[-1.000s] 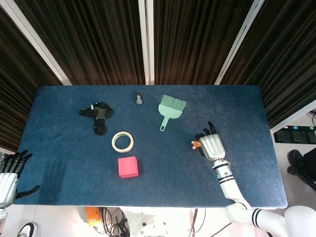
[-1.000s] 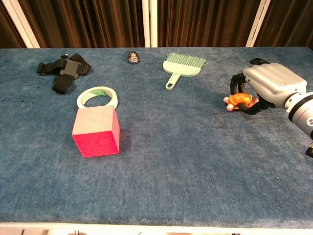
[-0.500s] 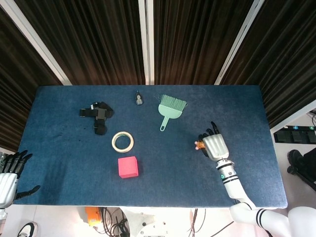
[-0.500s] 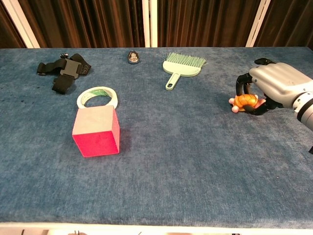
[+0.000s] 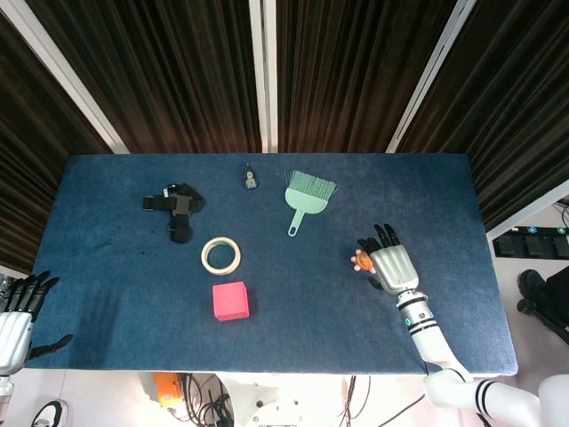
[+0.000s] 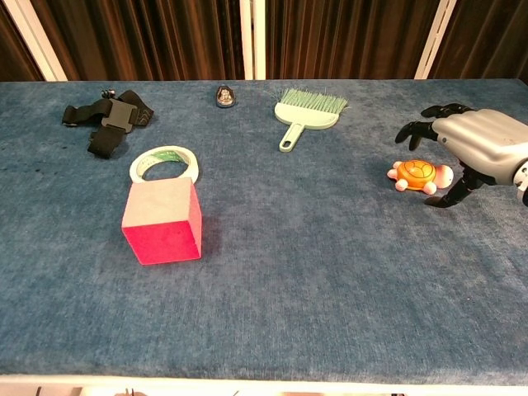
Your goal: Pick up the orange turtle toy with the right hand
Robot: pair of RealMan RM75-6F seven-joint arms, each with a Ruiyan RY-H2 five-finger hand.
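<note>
The orange turtle toy (image 6: pixel 419 174) (image 5: pixel 363 261) lies flat on the blue table at the right, free of any grip. My right hand (image 6: pixel 474 149) (image 5: pixel 389 265) hovers just right of it with its fingers spread apart, arching over the toy without touching it. My left hand (image 5: pixel 15 318) hangs open off the table's near left corner, seen only in the head view.
A pink cube (image 6: pixel 162 220) and a roll of tape (image 6: pixel 163 164) sit left of centre. A green brush (image 6: pixel 307 110), a small dark object (image 6: pixel 224 96) and a black strap (image 6: pixel 109 118) lie along the far side. The blue table (image 6: pixel 313 272) extends past the right hand.
The right hand has let go of the turtle and spread its fingers, drifting slightly right. The toy now lies flat on the table.
</note>
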